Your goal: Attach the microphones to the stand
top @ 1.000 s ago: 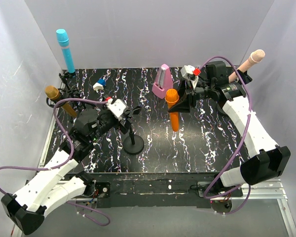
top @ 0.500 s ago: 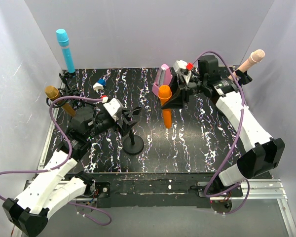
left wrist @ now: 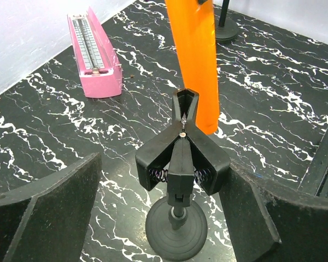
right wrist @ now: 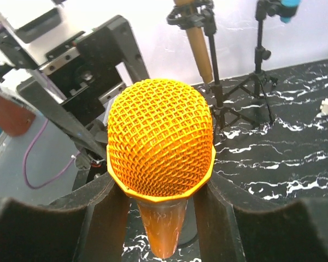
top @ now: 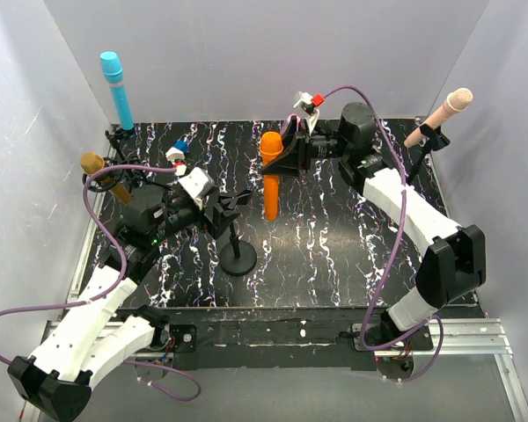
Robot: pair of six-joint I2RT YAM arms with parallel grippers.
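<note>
Black marbled table (top: 334,255) — the right gripper (top: 282,154) clamps the orange microphone (top: 270,180) upright, tail hanging beside the stand clip (left wrist: 181,158); the left gripper (top: 222,214) straddles that clip wide open, empty — probably to squeeze it.

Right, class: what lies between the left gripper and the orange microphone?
The black spring clip atop the round-base stand. The left wrist view shows it inside the open left gripper, with the orange microphone just beyond.

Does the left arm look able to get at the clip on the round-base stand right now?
Probably yes: its open tool flanks the clip with nothing between them; the orange microphone hangs just behind it.
</note>
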